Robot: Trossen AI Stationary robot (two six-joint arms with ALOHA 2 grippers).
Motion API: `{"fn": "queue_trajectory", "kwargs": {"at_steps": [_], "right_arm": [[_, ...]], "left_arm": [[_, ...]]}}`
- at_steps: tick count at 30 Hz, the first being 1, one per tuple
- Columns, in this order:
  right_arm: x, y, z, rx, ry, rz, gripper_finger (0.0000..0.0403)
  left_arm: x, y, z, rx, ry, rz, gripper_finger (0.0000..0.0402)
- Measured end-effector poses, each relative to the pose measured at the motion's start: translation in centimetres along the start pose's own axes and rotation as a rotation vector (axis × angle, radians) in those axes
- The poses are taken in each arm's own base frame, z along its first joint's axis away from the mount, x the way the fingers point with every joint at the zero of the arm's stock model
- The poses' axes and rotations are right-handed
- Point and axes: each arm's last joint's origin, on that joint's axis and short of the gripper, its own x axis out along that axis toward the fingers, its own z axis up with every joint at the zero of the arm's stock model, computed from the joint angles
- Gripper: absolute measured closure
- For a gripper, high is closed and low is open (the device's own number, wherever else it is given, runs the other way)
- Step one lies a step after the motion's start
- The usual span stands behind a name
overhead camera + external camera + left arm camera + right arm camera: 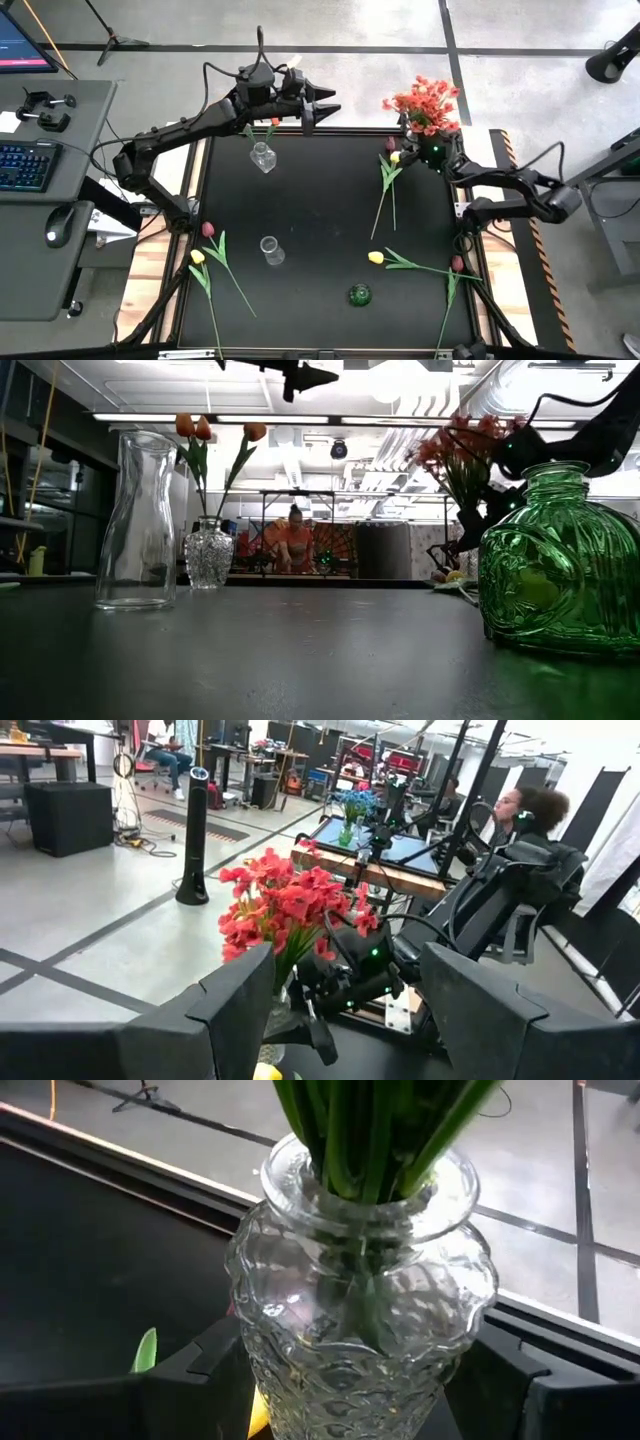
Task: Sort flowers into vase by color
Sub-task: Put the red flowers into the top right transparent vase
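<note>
Scanning from the left edge of the black counter (320, 200), we find a dark pink tulip (208, 229) and a yellow tulip (197, 257) lying on long green stems, well apart from any vase. Above them the left gripper (322, 104) hangs over the back edge with its fingers spread apart and nothing between them, near a small cut-glass vase holding orange tulips (262, 157). A tall clear glass carafe (271, 250) and a round green glass bottle (360, 295) stand empty toward the front. More yellow and pink tulips lie on the right half of the counter. At the far right the right gripper (432, 152) sits at the textured clear glass vase (362, 1330) that holds the red-orange blossom sprays (425, 103); its fingers flank the vase body, spread wide, and we cannot tell whether they touch the glass. We judge the step is best done by lifting straight clear so the vase stays upright, then taking one tulip low on its stem
</note>
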Motion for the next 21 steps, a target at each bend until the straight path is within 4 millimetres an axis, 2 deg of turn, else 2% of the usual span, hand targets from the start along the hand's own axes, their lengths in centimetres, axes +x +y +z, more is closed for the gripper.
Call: {"fn": "queue_trajectory", "kwargs": {"at_steps": [4,21], "right_arm": [[0.62,0.4,-0.38,0.061,0.006,0.01,0.0171],[0.84,0.76,-0.26,0.06,0.032,0.026,0.017]], "left_arm": [[0.0,-0.03,-0.01,0.0,0.002,-0.009,0.0163],[-0.01,0.02,-0.39,0.05,0.041,-0.01,0.0163]]}}
